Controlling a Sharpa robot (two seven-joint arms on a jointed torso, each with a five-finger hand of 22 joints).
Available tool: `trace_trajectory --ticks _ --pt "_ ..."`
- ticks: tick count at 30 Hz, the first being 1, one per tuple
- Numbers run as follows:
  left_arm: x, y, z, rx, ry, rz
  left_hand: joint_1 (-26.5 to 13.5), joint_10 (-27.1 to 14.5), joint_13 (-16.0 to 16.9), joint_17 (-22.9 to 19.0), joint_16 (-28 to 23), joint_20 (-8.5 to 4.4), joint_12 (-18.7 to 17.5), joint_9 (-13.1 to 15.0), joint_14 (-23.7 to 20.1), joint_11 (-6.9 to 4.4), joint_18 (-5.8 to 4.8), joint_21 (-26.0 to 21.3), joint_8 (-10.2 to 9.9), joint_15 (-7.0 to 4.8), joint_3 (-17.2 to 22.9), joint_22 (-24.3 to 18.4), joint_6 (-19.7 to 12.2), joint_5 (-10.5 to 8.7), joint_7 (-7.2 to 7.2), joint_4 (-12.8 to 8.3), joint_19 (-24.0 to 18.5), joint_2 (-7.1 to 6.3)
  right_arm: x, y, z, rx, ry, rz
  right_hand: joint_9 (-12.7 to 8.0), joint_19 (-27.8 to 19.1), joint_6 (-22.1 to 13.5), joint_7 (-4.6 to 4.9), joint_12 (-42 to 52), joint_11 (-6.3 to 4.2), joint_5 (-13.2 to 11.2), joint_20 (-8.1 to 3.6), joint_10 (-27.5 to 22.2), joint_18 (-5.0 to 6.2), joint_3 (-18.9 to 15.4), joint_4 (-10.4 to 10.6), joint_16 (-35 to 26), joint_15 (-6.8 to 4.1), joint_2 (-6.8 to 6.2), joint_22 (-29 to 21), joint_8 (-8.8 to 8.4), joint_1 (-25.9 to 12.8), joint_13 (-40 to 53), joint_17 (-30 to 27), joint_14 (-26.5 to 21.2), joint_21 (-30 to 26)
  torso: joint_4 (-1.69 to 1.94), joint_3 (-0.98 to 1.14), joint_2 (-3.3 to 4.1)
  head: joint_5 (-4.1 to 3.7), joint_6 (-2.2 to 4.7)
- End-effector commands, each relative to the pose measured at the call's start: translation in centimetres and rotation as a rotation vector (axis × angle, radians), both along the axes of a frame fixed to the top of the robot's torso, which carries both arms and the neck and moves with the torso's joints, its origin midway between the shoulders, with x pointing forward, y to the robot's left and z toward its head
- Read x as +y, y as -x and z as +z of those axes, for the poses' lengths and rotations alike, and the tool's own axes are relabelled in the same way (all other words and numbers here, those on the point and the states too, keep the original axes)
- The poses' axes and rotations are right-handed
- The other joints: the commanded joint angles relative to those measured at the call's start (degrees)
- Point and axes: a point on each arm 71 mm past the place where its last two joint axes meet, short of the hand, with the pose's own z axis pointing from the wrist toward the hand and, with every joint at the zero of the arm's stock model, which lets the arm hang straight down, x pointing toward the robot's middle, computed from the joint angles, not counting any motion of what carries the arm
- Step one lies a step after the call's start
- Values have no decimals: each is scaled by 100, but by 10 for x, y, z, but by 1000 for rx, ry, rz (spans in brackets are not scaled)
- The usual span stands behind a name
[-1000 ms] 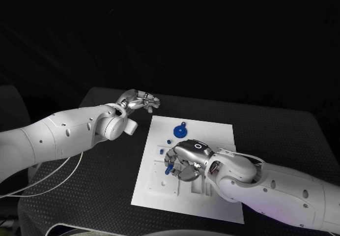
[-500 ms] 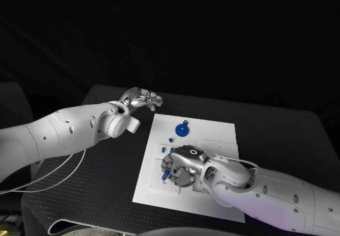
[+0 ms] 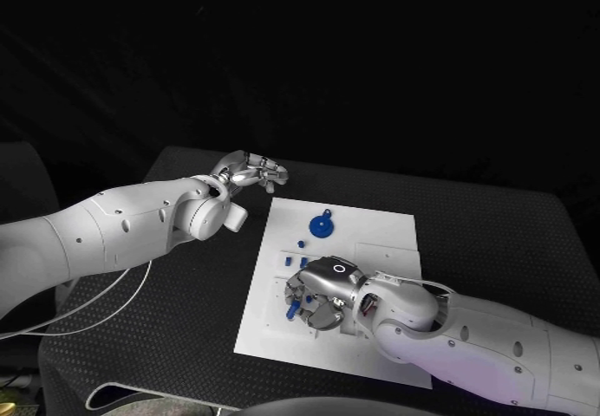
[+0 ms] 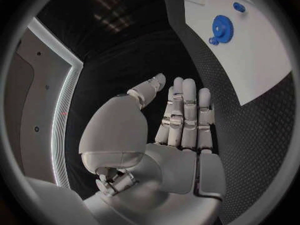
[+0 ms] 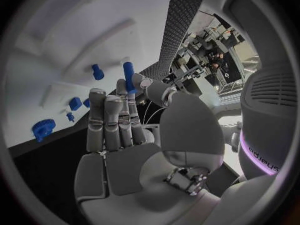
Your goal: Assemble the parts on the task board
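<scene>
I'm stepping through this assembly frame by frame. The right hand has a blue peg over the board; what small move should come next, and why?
Probably lower the blue peg a little toward the task board and seat it. The right hand holds it pinched at its fingertips just above the board's lower left part, near other small blue pieces. The left hand hangs off the board, fingers apart, holding nothing.
</scene>
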Motion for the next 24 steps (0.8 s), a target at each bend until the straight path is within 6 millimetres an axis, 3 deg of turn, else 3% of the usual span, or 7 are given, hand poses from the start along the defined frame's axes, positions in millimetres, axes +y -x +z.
trace_trajectory --ticks 1,24 --pt "-2 0 1 -3 9 -15 -24 -35 -1 8 -29 -320 -21 -3 -8 4 -109 -32 -19 25 -13 2 -35 11 -11 37 -27 -4 0 1 -3 -1 34 20 8 21 33 3 32 17 17 -1 25 258 -8 -33 2 -29 54 65 16 -19 -6 -6 -6 24 -5 -1 -1 -15 5" --pt "-2 1 2 -2 10 -15 -24 -38 -1 13 -33 -320 -22 -3 -10 5 -109 -33 -19 26 -16 2 -40 10 -10 38 -29 -7 2 7 -14 -63 105 49 10 20 39 1 27 16 17 -3 29 258 -12 -86 -2 -30 58 65 14 -25 1 -5 -4 21 -7 2 1 -2 -22"
